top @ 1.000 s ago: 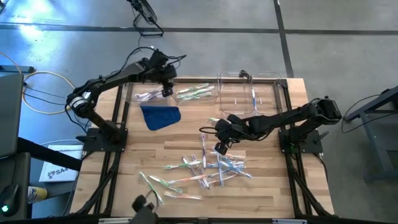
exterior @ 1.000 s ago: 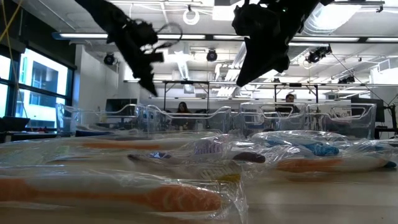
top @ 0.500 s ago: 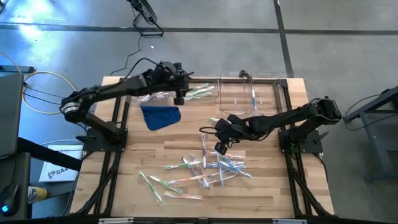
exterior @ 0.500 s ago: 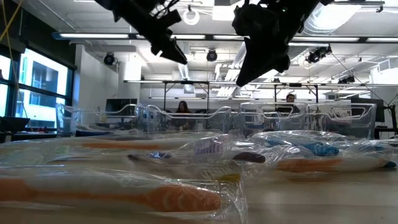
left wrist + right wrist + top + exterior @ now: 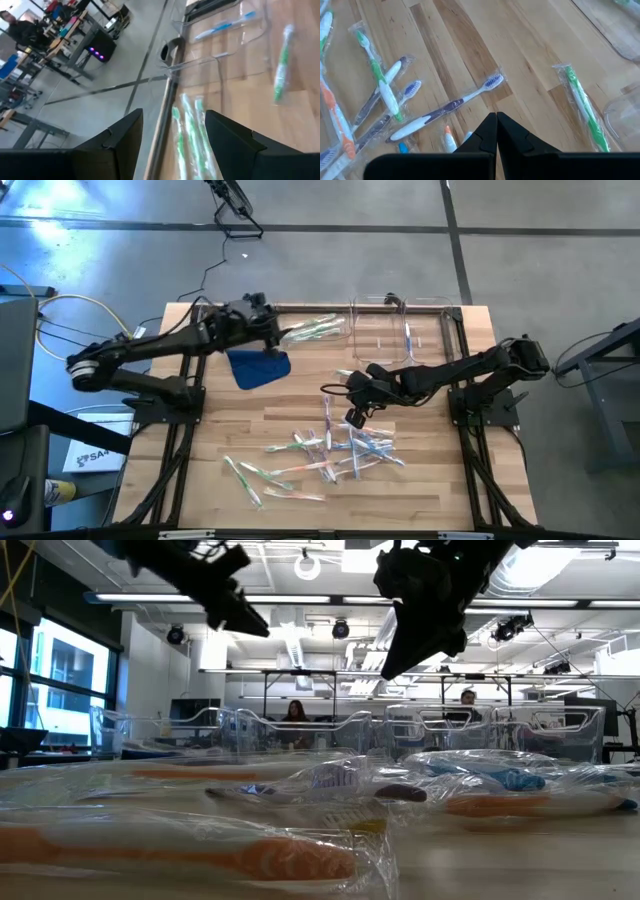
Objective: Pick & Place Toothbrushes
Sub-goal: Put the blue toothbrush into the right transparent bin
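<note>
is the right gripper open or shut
Shut: in the right wrist view the right gripper has its jaws pressed together, nothing between them, above the toothbrushes.

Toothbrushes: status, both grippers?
Left gripper open, empty, near back bins. Right gripper shut, empty, over toothbrushes. Pile unsorted. Nothing blocking.

Only one marking shows: dark letters, seemingly "SA", on a white box on the floor beside the bench's left edge; the rest is unreadable.
</note>
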{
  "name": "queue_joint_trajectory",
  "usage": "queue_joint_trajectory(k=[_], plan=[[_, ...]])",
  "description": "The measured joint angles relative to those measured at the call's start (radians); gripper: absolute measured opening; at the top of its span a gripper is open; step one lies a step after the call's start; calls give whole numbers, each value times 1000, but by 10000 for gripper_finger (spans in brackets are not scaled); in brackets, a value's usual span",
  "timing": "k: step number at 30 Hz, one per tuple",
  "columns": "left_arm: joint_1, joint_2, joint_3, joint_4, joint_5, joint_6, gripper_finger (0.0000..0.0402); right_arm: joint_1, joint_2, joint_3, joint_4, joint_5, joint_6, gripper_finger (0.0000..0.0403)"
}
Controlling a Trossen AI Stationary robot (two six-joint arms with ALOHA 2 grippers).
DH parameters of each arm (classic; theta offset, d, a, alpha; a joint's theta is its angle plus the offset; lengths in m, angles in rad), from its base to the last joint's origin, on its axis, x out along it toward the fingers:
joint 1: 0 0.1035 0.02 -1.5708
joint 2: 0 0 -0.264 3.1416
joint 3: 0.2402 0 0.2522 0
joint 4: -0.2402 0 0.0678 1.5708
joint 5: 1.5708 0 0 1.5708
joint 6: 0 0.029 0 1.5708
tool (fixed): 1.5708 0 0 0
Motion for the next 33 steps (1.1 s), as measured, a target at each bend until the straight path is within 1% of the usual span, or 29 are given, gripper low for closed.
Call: queue_joint_trajectory(k=[5, 12, 16, 19, 24, 33], plan=[[-24, -155, -105, -7, -1, -45, 209, 0, 0, 0, 19, 56, 35, 2], [-136, -358, -238, -12, -24, -74, 209, 0, 0, 0, 27, 55, 146, 2], [-209, -433, -295, -9, -25, -76, 209, 0, 0, 0, 29, 48, 157, 2], [-254, -459, -315, -14, -24, -76, 209, 0, 0, 0, 29, 44, 156, 2], [-301, -465, -320, -24, -22, -74, 209, 0, 0, 0, 29, 44, 154, 2], [-307, -465, -320, -56, -22, -72, 210, 0, 0, 0, 30, 46, 155, 2]])
